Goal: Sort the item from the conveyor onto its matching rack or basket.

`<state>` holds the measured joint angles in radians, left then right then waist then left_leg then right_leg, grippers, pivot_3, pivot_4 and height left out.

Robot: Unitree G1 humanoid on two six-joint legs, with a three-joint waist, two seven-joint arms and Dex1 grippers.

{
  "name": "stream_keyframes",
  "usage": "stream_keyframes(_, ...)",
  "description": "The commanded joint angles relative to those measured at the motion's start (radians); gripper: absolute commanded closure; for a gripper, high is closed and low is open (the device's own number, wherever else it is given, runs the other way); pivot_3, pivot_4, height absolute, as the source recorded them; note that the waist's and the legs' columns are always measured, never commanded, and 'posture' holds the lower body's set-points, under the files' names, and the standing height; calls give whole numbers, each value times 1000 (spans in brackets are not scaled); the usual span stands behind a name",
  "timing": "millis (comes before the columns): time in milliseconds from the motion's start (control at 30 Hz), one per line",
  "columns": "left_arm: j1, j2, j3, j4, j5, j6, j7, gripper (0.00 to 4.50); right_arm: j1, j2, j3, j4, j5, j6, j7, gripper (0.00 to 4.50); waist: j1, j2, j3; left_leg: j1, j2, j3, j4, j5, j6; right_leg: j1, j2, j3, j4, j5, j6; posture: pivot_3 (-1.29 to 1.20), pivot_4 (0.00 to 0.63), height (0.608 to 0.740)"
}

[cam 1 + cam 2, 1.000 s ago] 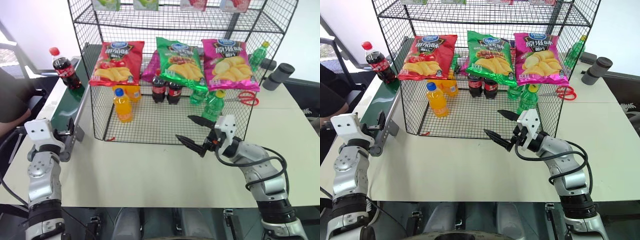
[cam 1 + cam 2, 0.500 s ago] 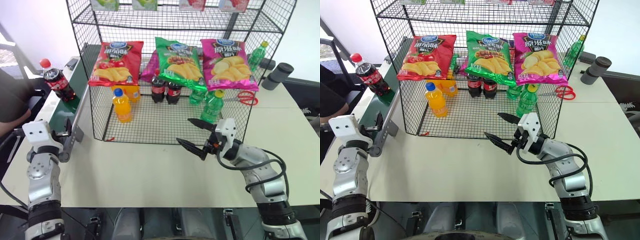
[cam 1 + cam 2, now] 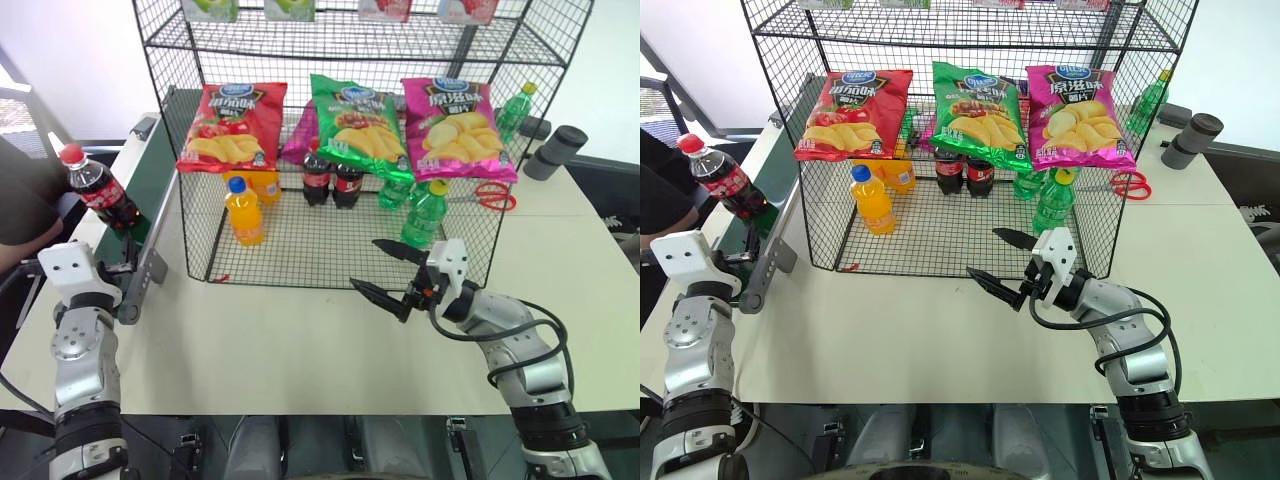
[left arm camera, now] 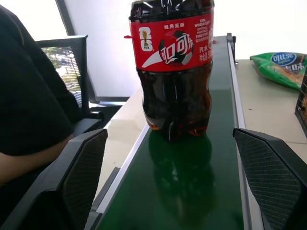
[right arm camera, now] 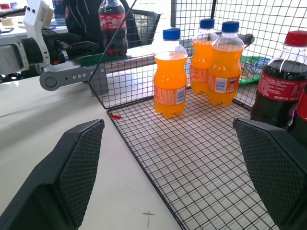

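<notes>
Over on the left, the cola bottle (image 3: 97,190) stands upright on the green conveyor (image 3: 140,190), close to the belt's near end, and the left gripper (image 4: 172,184) waits just short of it with its fingers spread wide and nothing between them. From the wrist it looks as though the bottle sits straight ahead, squarely between the two open fingers but not yet in among them, so I'd say this is the pick-up stage: the grasp has not happened yet. The next move, as I judge it, calls for the fingers to close around the bottle's lower body, below the red label, without knocking it over on the belt. Moving right, the low wire basket (image 3: 300,262) already holds two cola bottles (image 3: 331,180) near the back, beside orange and green ones, which is where this one should end up. Further right, the right gripper (image 3: 386,272) hovers just in front of the basket's open edge, fingers wide apart and empty
</notes>
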<state>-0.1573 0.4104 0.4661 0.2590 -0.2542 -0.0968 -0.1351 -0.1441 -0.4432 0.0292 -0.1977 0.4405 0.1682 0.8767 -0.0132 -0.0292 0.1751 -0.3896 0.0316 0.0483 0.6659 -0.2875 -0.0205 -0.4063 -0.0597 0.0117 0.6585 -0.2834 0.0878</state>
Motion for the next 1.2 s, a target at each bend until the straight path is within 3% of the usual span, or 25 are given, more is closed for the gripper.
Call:
stream_keyframes(33,-3,8,34,-13,-19,-22,6,0,2,-13,6,-76,52,28,35,28,0,0,0,0,0,0,0,0,0,0,0,0,0,0,0,0,150,740)
stream_keyframes(467,4,3,40,-23,-25,-10,18,0,2,-10,25,-85,40,42,33,28,0,0,0,0,0,0,0,0,0,0,0,0,0,0,0,0,150,740)
stream_keyframes(567,5,3,40,-25,-30,-7,14,813,1,-10,26,-87,38,42,31,0,0,0,0,0,0,0,0,0,0,0,0,0,0,0,0,0,150,740)
stream_keyframes(633,5,4,39,-25,-30,-7,14,1628,1,-10,27,-87,38,43,30,0,0,0,0,0,0,0,0,0,0,0,0,0,0,0,0,0,150,740)
stream_keyframes(833,2,42,80,-102,-100,-11,-44,1666,-5,-10,28,-89,36,45,26,0,0,-2,0,0,0,0,0,0,0,0,0,0,0,0,0,0,150,740)
stream_keyframes(967,17,119,89,-234,-237,70,-202,1666,-12,-12,30,-87,37,50,26,0,-1,-3,0,-2,0,-1,0,0,0,-1,0,-1,-1,0,0,0,150,740)
stream_keyframes(1200,151,248,2,-624,-646,466,-467,1666,-46,-10,42,-83,45,96,16,0,-4,-2,0,-2,0,-1,-1,0,-1,-1,-3,0,-3,0,-1,0,150,740)
